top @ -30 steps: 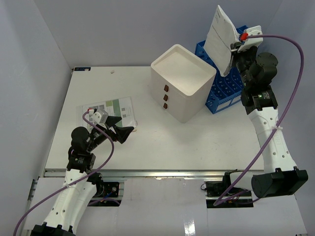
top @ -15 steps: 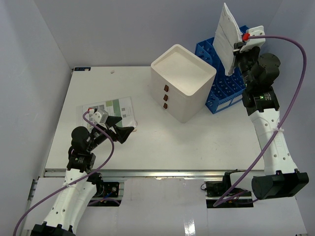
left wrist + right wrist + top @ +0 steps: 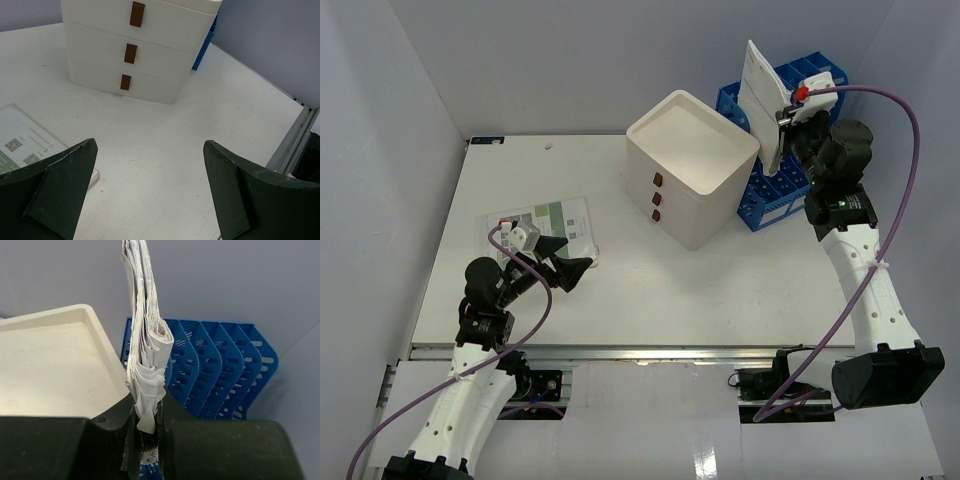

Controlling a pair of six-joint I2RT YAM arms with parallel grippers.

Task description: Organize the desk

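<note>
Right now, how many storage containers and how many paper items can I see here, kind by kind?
White drawer box: 1
Blue file rack: 1
Printed sheet flat on the desk: 1
Folded paper bundle in the right gripper: 1
Total: 4

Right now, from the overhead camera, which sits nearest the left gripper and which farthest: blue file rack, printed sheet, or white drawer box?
1. Printed sheet: flat on the desk, just beside the open left gripper.
2. White drawer box: middle of the desk, to the right.
3. Blue file rack: far right, behind the box.
</note>
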